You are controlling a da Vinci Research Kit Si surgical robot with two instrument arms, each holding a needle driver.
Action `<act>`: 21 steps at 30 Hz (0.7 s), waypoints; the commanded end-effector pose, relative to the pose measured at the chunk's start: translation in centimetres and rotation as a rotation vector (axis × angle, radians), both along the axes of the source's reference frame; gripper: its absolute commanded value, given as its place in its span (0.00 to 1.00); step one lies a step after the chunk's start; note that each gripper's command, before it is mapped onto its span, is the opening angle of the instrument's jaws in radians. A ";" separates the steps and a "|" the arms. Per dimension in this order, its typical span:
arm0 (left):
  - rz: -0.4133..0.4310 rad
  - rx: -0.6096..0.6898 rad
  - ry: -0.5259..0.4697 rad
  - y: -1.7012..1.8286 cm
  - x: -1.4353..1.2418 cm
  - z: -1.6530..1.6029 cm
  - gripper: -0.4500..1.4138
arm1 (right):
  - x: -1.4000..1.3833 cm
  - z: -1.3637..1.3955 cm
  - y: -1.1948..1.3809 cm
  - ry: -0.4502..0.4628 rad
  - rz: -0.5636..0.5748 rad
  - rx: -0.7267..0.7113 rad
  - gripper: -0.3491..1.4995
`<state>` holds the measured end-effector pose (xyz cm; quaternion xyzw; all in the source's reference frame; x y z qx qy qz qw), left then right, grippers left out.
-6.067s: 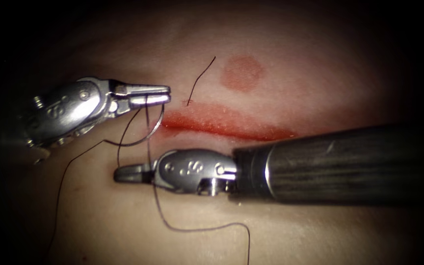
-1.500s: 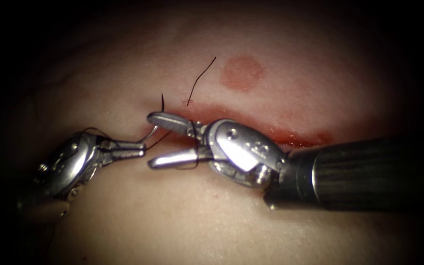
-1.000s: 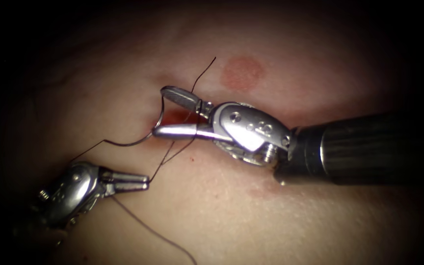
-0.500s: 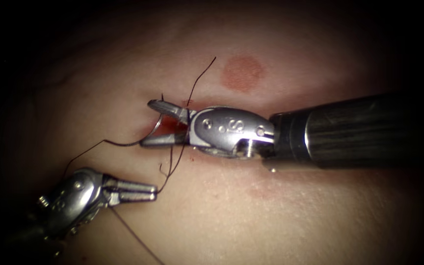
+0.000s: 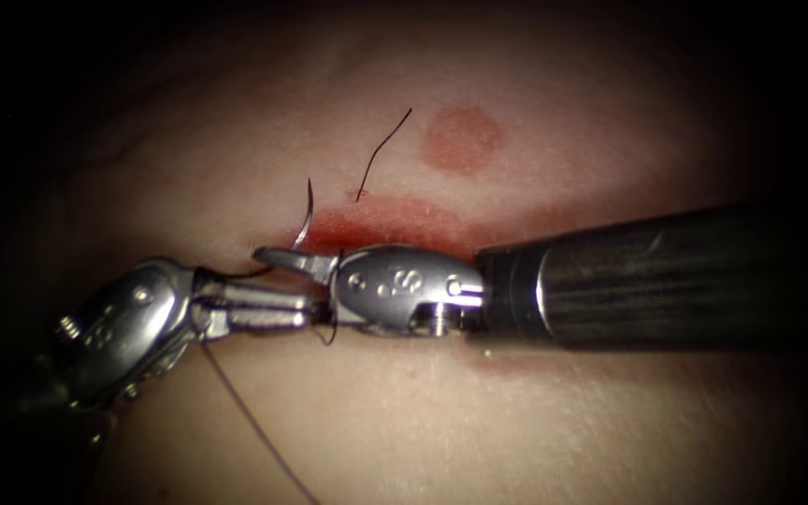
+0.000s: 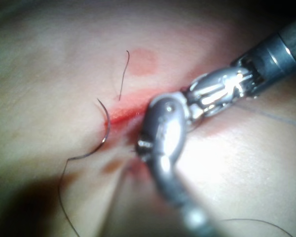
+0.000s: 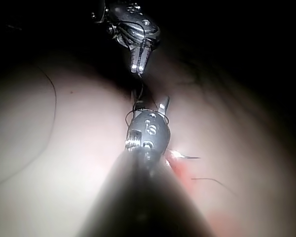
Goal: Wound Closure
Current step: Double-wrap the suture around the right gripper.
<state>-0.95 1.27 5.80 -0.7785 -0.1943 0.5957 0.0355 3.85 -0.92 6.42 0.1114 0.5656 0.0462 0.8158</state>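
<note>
My left tool (image 5: pixel 306 309) comes in from the lower left, its jaws shut on the dark thread (image 5: pixel 245 421). Their tip lies against the open jaws of my right tool (image 5: pixel 278 279), whose upper jaw points left above it. Turns of thread sit around the right tool (image 7: pixel 149 104) behind its jaws, with the left tool (image 7: pixel 138 68) just beyond. The curved needle (image 5: pixel 305 217) stands at the left end of the cut (image 5: pixel 395 224), tip up. In the left wrist view the needle (image 6: pixel 107 129) lies apart from both tools, thread trailing from its tail. Whether it pierces the tissue I cannot tell.
A short free end of thread (image 5: pixel 385 148) rises from the tissue just above the cut. A round red mark (image 5: pixel 460 140) lies beyond it. Red fluid lines the cut. The right tool's dark shaft (image 5: pixel 666 276) crosses the lower edge of the cut.
The left tool has moved up and to the right with the thread, from below the cut to the right tool's jaws. The right tool has shifted slightly down, jaws still open.
</note>
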 end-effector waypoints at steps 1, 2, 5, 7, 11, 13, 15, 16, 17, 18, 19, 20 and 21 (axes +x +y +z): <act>0.006 0.001 0.001 0.01 -0.05 0.08 0.05 | 0.02 0.03 -0.08 0.017 -0.028 0.004 0.88; 0.015 0.002 0.001 0.06 -0.04 0.09 0.05 | 0.01 0.02 -0.10 0.027 -0.045 0.005 0.88; 0.023 0.002 0.008 0.18 -0.01 0.18 0.05 | -0.01 -0.03 -0.18 0.063 -0.106 0.008 0.88; 0.022 0.001 0.013 0.24 0.00 0.25 0.05 | -0.01 -0.05 -0.22 0.083 -0.140 0.011 0.88; 0.020 -0.007 0.017 0.31 0.02 0.38 0.05 | 0.01 -0.09 -0.30 0.114 -0.188 0.029 0.88; 0.020 -0.012 0.020 0.33 0.03 0.44 0.05 | 0.01 -0.12 -0.33 0.144 -0.210 0.040 0.84; 0.013 -0.019 0.031 0.35 0.05 0.53 0.05 | 0.00 -0.14 -0.35 0.153 -0.226 0.046 0.84; 0.013 -0.017 0.035 0.35 0.06 0.57 0.05 | 0.00 -0.16 -0.36 0.159 -0.230 0.050 0.83; 0.015 -0.011 0.040 0.35 0.08 0.62 0.05 | -0.01 -0.17 -0.36 0.162 -0.230 0.047 0.83; 0.016 -0.010 0.044 0.34 0.09 0.66 0.05 | -0.02 -0.17 -0.36 0.168 -0.227 0.050 0.83; 0.019 -0.009 0.046 0.33 0.09 0.69 0.05 | -0.03 -0.19 -0.35 0.171 -0.226 0.055 0.83; 0.024 -0.005 0.049 0.31 0.11 0.74 0.05 | -0.04 -0.19 -0.35 0.177 -0.223 0.055 0.83; 0.024 -0.003 0.053 0.30 0.11 0.77 0.05 | -0.06 -0.21 -0.34 0.186 -0.219 0.056 0.83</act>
